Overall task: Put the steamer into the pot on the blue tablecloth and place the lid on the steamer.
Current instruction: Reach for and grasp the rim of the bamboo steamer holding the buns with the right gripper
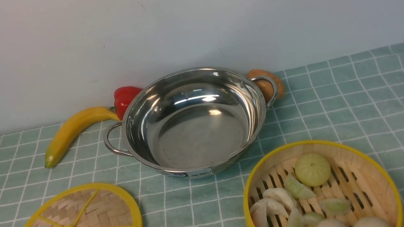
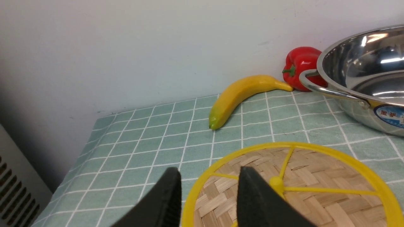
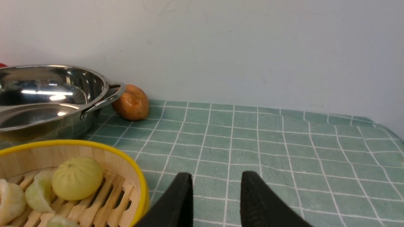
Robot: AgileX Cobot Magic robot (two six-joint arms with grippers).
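Bamboo lid [image 2: 315, 179] lies flat on the blue tablecloth [image 1: 384, 102], just below & ahead of the left gripper [image 2: 210, 171]. That gripper's black jaws stand apart w/ nothing held. The lid's yellow rim shows thru the gap, and one finger is over the weave near the hub; can't tell if it touches. Further out from that gripper, toward the robot's right, the pot [image 1: 197, 138] sits upright on the cloth. A banana [image 1: 72, 129] & red pepper [image 1: 125, 96] lie beyond the gripper too, by the wall, w/ the pepper right behind the pot's near handle. The right gripper [image 3: 217, 175] hovers over bare cloth, jaws apart, gripping nothing. The steamer [image 3: 31, 157] stands on the cloth just beside it, on the side toward the pot, w/ buns & dumplings on its slats. An orange-brown round item [image 3: 131, 102] sits well ahead of the right gripper, by the pot's other handle.
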